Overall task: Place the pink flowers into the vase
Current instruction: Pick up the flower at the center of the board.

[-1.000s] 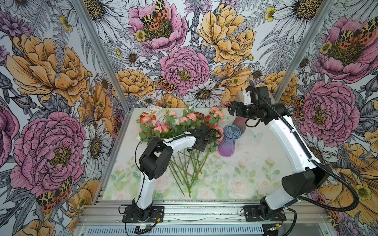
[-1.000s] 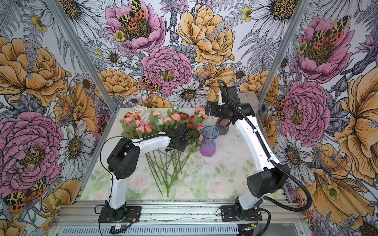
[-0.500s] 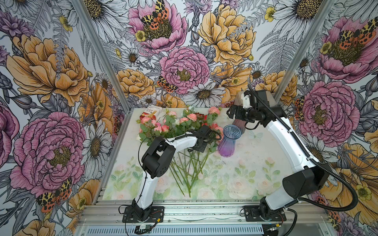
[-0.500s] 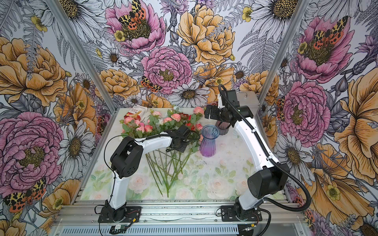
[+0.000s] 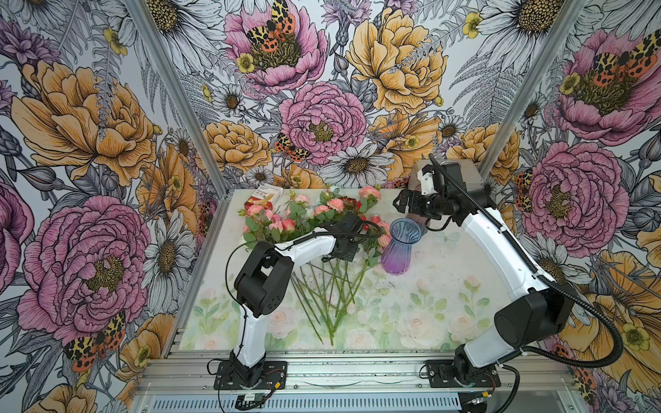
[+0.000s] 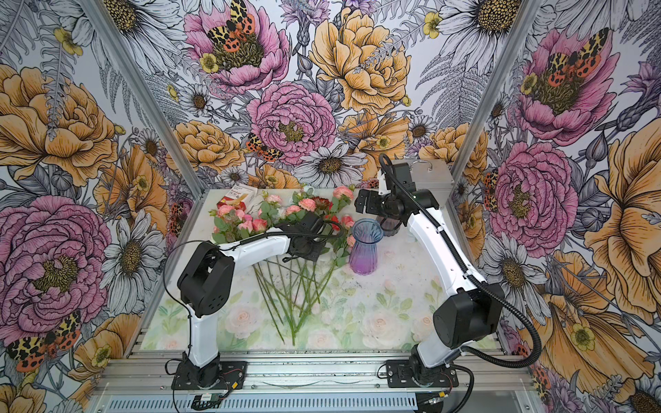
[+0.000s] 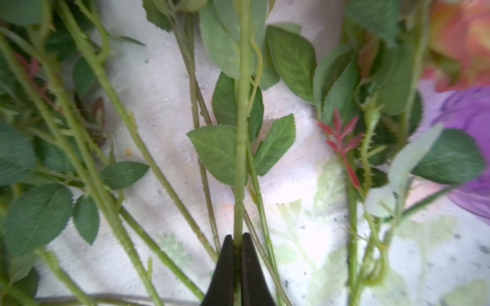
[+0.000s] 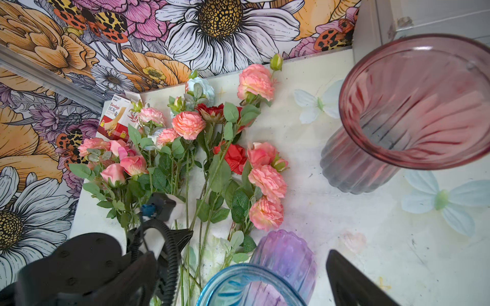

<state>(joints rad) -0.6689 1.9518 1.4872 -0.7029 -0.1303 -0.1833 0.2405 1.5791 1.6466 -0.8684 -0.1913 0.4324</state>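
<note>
Stem pick-up from a loose bunch. Pink flowers [image 5: 335, 204] lie flat on the worktop [image 5: 447, 296], blooms toward the back wall, bare stem ends fanned and crossing toward the front. Red blooms [image 8: 233, 156] and a white rose [image 8: 202, 87] lie mixed among them. No flower stands in the vase [image 5: 398, 250], which is upright and empty just beside the bunch, with the nearest blooms close against its side. Left hand [image 7: 237, 239] is pressed together on one green stem [image 7: 242, 159], pinching it below a pair of leaves. The bloom on that stem lies outside the wrist view, so its colour cannot be told. Right hand [image 5: 403, 205] is spread wide and holds nothing, hovering behind and above the vase, near a second, pink vase [image 8: 413, 106]. A bandage box [image 8: 116, 119] sits at the back corner.

Handling, as judged: the stems look light, thin and springy, and the blooms soft and heavier than the bare end. A stem held low will probably droop or swing at the head. Serrated leaves and side shoots overlap neighbouring stems and may drag them along on lifting. The best hold appears to be a bare stretch of stem between leaf pairs, about midway, never on the petals. The vase looks light and narrow-necked, and a sideways push from a stem could tip it.
</note>
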